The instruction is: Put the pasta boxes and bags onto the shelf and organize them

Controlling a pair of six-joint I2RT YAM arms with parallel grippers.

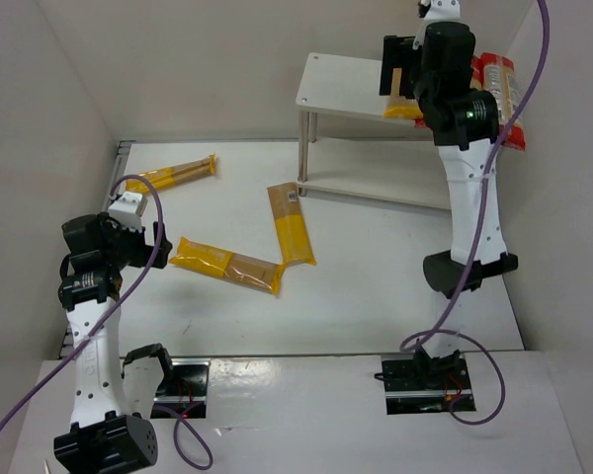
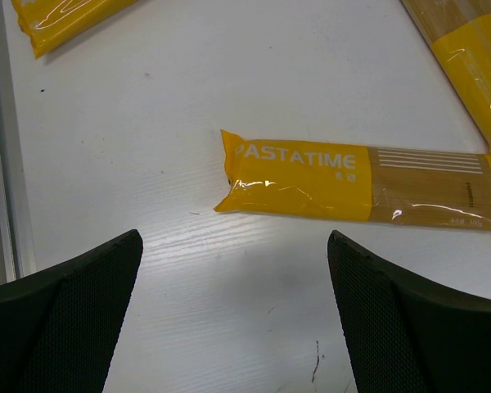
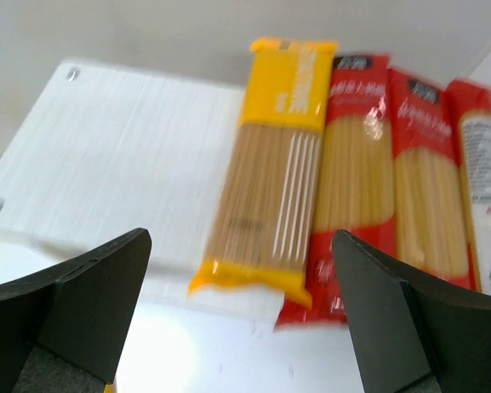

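Holding the right fingers [image 3: 74,319] spread wide and pinching nothing, just above the near edge of the top board of the small white two-tier shelf [image 1: 341,84] with thin silver metal legs. Seeing on the right part of that board one long flat yellow spaghetti packet [image 3: 270,164] with a tan see-through window and, directly to its right, three red spaghetti packets [image 3: 356,172] of the same shape, all lying flat, side by side, with their near ends reaching about the near edge of the board. Holding the left fingers [image 2: 65,319] also spread apart and gripping nothing, hanging over the left side of the white worktop [image 1: 376,286]. Finding three more yellow packets lying flat on this worktop, off the shelf: the middle yellow packet [image 1: 227,265], printed PASTATIME, just ahead of the left fingers; the slanting yellow packet [image 1: 292,225] near its right end, with the far end close to the front left leg of the shelf; and the far-left yellow packet [image 1: 178,175], well apart from both, close to the far left edge of the worktop.
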